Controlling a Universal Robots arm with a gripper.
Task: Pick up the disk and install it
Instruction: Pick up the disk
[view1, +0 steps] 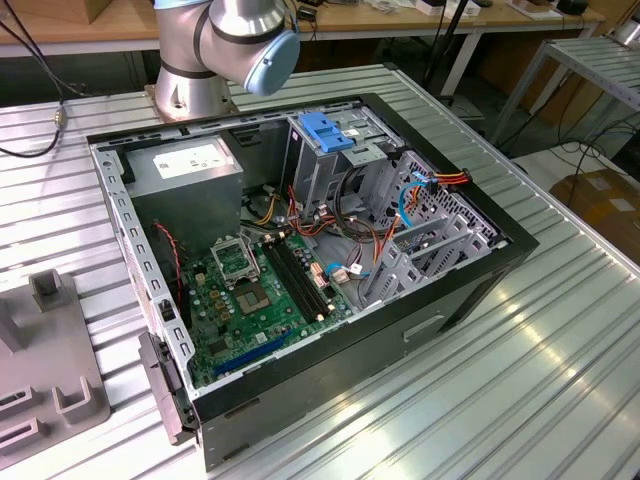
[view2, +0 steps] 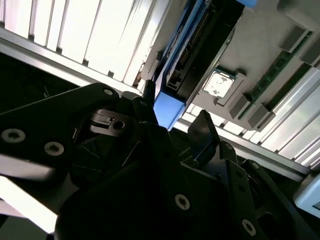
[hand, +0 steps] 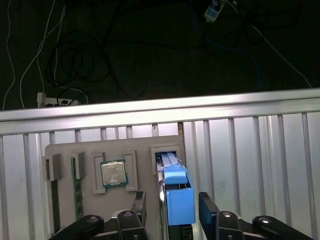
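Hovering with the tool (hand: 173, 197) partly open, one finger to each side of the disk (hand: 178, 200) and seemingly clear of both faces, above the grey tray (hand: 142, 145) on the ribbed counter (hand: 250, 150), there stood on edge in a slot, probably to leave both flat sides free for a pinch.
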